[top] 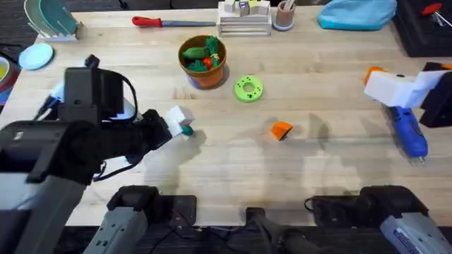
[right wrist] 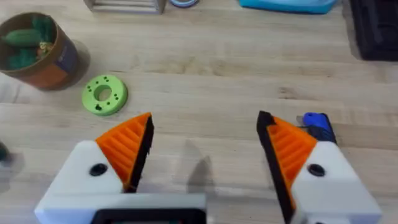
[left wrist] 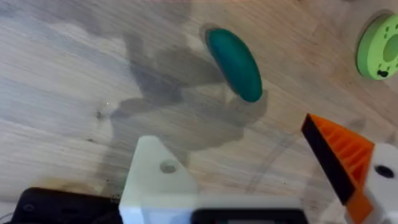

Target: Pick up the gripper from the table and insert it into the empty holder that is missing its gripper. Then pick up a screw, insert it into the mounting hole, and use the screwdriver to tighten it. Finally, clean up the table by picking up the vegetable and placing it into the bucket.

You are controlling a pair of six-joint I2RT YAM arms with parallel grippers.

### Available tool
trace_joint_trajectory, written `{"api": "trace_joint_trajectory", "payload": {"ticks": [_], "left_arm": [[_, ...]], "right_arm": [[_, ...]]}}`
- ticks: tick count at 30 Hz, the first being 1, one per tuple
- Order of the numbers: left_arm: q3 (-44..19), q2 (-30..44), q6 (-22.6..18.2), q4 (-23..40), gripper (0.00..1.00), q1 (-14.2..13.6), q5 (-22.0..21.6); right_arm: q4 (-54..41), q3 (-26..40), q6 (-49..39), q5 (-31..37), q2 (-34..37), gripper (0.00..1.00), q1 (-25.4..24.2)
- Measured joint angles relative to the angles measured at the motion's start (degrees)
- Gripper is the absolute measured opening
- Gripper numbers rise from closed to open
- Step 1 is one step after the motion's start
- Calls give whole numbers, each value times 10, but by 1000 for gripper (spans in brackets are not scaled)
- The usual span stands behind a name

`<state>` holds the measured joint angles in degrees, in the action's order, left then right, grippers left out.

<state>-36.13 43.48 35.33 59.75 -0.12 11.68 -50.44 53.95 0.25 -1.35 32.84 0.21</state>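
The orange ribbed gripper point(top: 282, 130) lies loose on the table's middle. My left gripper point(top: 180, 121) point(left wrist: 249, 162) hangs open just above the teal vegetable point(top: 186, 130) point(left wrist: 234, 62). One of its fingers is the bare white holder point(left wrist: 155, 180) with a mounting hole point(left wrist: 168, 167); the other carries an orange pad. My right gripper point(top: 385, 85) point(right wrist: 205, 149) is open and empty at the far right, beside the blue screwdriver point(top: 409, 130) point(right wrist: 317, 122). The terracotta bucket point(top: 203, 60) point(right wrist: 37, 46) of toy vegetables stands behind the middle. I cannot make out a screw.
A green disc with holes point(top: 248, 88) point(right wrist: 104, 94) point(left wrist: 379, 46) lies right of the bucket. A red-handled tool point(top: 148, 22), a white rack point(top: 244, 21), a cup point(top: 284, 14) and a blue cloth point(top: 357, 13) line the far edge. Plates point(top: 35, 55) sit far left.
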Motion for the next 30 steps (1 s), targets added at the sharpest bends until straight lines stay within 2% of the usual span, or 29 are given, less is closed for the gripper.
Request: {"api": "trace_joint_trajectory", "payload": {"ticks": [1,2,7,8,11,12,13,18,19,21,25,30], "left_arm": [[5,4,3,-8,995,0,2],[6,8,7,-14,932,0,6],[6,25,2,-39,158,0,32],[5,27,-5,-38,42,0,39],[-5,29,-33,-34,13,0,67],[-15,29,-50,-33,18,0,81],[-25,29,-65,-34,74,0,92],[-110,29,-171,-36,855,-1,178],[-124,29,-189,-36,956,-3,192],[-150,29,-232,-37,990,-10,217],[-184,29,-317,-45,995,-31,258],[-192,29,-371,-101,995,-45,296]], "right_arm": [[3,0,0,0,0,991,0],[5,0,0,0,0,991,0],[7,0,0,0,0,990,0],[7,0,0,0,0,990,0],[7,0,0,0,0,991,0],[7,0,0,0,0,991,0],[7,0,0,0,0,991,0],[7,0,0,0,0,991,0],[6,0,0,0,0,991,0],[1,0,0,0,0,991,0],[-21,0,0,0,0,991,0],[-74,0,0,0,0,991,0]]}}
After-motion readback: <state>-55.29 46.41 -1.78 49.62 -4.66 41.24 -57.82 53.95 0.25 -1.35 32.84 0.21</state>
